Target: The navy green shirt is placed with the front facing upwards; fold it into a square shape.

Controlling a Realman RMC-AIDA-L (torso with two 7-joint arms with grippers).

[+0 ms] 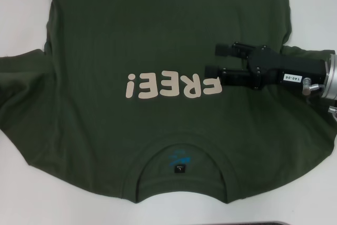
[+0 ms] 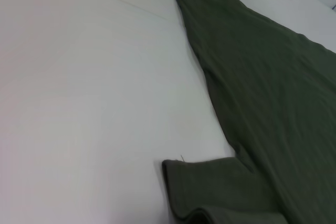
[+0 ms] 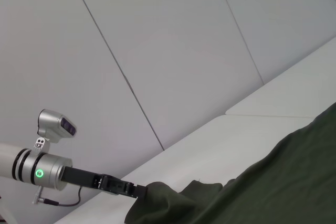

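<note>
The navy green shirt (image 1: 158, 35) lies spread front up on the white table, its collar and black neck tag (image 1: 179, 168) toward me and the cream "FREE!" letters (image 1: 172, 86) reading upside down. My right gripper (image 1: 212, 60) comes in from the right over the chest, just past the end of the lettering. It is open, with nothing between its fingers. My left gripper (image 3: 134, 190) is outside the head view. The right wrist view shows it at the edge of a shirt sleeve (image 3: 168, 200). That sleeve's hem (image 2: 210, 192) also appears in the left wrist view.
White tabletop (image 2: 94, 103) lies bare beside the shirt's left edge. Grey wall panels (image 3: 157, 51) stand behind the table. A dark edge (image 1: 279, 223) shows at the table's near side.
</note>
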